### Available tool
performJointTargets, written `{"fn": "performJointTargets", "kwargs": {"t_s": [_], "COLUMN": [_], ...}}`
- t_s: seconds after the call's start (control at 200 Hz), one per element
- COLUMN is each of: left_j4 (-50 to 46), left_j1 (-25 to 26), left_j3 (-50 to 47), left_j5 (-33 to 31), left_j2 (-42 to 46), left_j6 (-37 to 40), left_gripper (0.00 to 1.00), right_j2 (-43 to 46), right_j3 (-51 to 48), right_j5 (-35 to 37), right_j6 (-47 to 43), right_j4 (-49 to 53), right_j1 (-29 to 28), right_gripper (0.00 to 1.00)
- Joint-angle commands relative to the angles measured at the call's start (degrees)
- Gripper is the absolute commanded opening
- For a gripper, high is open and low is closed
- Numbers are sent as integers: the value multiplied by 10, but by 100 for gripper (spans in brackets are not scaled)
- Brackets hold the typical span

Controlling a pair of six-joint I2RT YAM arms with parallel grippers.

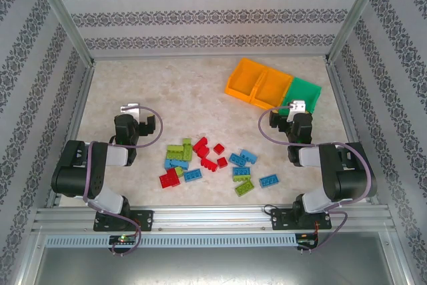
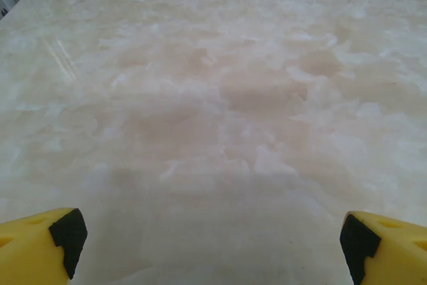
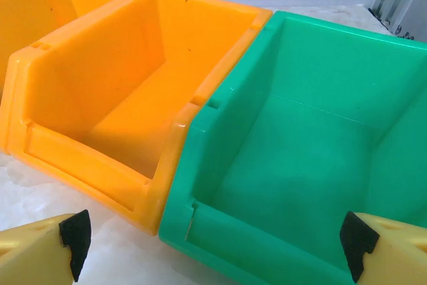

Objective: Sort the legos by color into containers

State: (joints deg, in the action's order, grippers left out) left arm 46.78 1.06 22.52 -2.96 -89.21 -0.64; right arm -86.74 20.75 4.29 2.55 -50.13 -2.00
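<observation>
Several red, blue and lime green legos (image 1: 210,163) lie scattered on the marble table between the two arms. Three joined bins stand at the back right: two orange bins (image 1: 257,81) and one green bin (image 1: 305,94). In the right wrist view the nearer orange bin (image 3: 127,91) and the green bin (image 3: 300,145) look empty. My left gripper (image 1: 137,119) is open over bare table, left of the pile, its yellow fingertips (image 2: 40,245) spread wide. My right gripper (image 1: 293,117) is open just in front of the green bin, holding nothing.
Aluminium frame rails (image 1: 207,215) run along the near edge, and patterned walls close in the other sides. Bare marble table (image 2: 213,98) stretches ahead of the left gripper.
</observation>
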Motion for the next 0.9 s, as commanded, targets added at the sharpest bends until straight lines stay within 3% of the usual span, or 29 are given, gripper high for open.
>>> {"fn": "performJointTargets", "kwargs": {"t_s": [0.0,0.679,0.829,0.899], "left_j4": [12,6,7,-24], "left_j1": [-5,-8,-9,-9], "left_j3": [10,13,12,24], "left_j5": [9,40,41,44], "left_j2": [-2,-2,-2,8], "left_j6": [1,8,7,9], "left_gripper": [100,99,100,100], "right_j2": [2,3,15,52], "right_j3": [10,13,24,48], "right_j5": [2,-24,-38,-16], "right_j6": [-11,-7,-5,3], "right_j4": [-17,-14,8,94], "right_j1": [3,11,15,15], "right_gripper": [98,98,98,98]}}
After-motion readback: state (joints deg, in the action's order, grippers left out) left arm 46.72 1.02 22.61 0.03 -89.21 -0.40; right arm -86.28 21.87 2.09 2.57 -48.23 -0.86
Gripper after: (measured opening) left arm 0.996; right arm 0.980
